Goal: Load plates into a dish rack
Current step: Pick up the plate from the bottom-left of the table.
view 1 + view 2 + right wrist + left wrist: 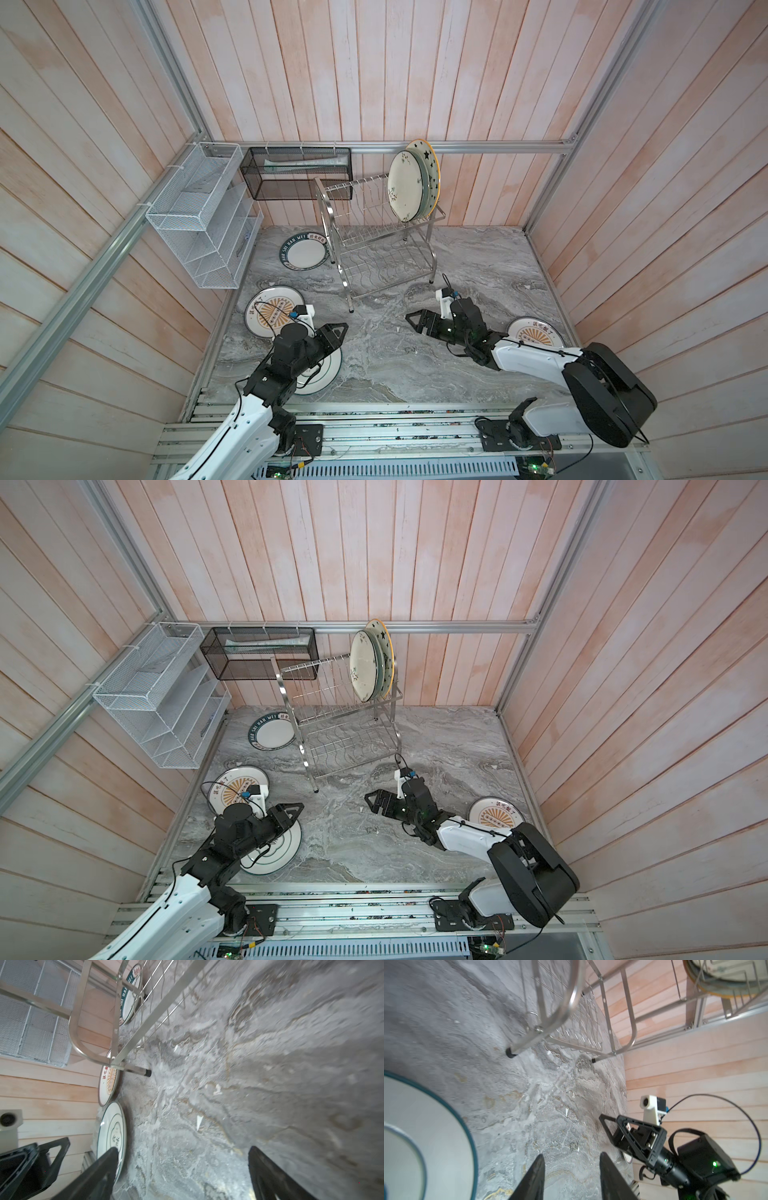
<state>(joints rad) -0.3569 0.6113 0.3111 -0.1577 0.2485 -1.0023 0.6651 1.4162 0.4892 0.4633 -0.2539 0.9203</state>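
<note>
Marble top (374,353): 4 plates (305,255) flat, more upright in rack (374,237) top tier. L gripper (572,1155) part-open, R gripper (182,1147) wide open, both empty.

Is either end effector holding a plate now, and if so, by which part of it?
Nothing is held. The left end effector and the right end effector are both open and empty above the table.
</note>
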